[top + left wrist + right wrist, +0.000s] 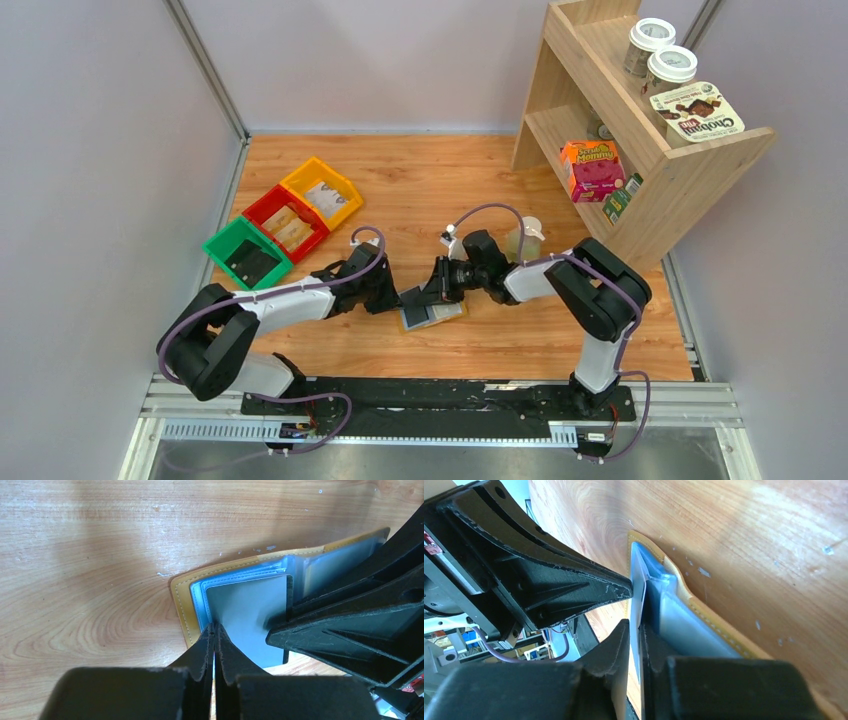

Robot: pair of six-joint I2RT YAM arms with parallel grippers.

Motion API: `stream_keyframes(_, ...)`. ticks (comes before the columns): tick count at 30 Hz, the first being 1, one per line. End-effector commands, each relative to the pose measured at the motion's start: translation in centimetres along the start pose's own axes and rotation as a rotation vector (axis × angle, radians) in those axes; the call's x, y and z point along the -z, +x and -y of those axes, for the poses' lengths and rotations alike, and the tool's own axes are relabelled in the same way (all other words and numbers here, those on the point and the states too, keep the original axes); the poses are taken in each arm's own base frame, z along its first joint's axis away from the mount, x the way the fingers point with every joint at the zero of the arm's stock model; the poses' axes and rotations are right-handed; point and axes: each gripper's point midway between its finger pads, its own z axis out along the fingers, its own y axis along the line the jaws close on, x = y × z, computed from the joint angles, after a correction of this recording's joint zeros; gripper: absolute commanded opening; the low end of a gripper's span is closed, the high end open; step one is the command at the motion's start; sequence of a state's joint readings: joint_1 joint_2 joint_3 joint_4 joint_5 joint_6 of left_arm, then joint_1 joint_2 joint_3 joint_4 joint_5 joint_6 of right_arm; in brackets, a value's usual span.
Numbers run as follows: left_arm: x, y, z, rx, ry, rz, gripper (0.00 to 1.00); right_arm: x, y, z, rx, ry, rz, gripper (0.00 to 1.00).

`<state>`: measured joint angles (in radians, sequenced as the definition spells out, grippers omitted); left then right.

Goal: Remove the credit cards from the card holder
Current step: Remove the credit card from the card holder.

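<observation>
My right claw (640, 625) sits closest to the lens, its fingers clenched on the thin edge of a pale card (639, 592) over the open wallet (181, 607). My left claw (214, 626) is squeezed fully together, tips down on the wallet's blue lining. The wallet lies on the wooden table (420, 180), lower middle of the overhead view, between both arms.

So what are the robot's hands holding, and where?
The right gripper pinches a grey card by its edge. The left gripper is shut at the wallet's edge; whether it grips it is unclear.
</observation>
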<state>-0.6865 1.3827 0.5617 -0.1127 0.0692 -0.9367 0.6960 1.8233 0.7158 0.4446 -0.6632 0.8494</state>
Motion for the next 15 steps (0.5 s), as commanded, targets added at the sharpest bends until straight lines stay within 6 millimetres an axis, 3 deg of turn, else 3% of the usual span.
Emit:
stream_keyframes(1, -0.35, 2.23, -3.62, -0.021, -0.133, -0.063, 0.00, 1.05, 0.04, -2.68, 0.032, -0.100, -0.015, 0.12)
stream_keyframes(8, -0.41, 2.24, -3.52, -0.021, -0.130, -0.066, 0.00, 1.58, 0.02, -2.61, 0.027, -0.122, -0.004, 0.08)
stream_keyframes(15, -0.53, 2.34, -3.40, -0.022, -0.121, -0.071, 0.00, 1.98, -0.04, -3.10, 0.035, -0.159, 0.000, 0.13)
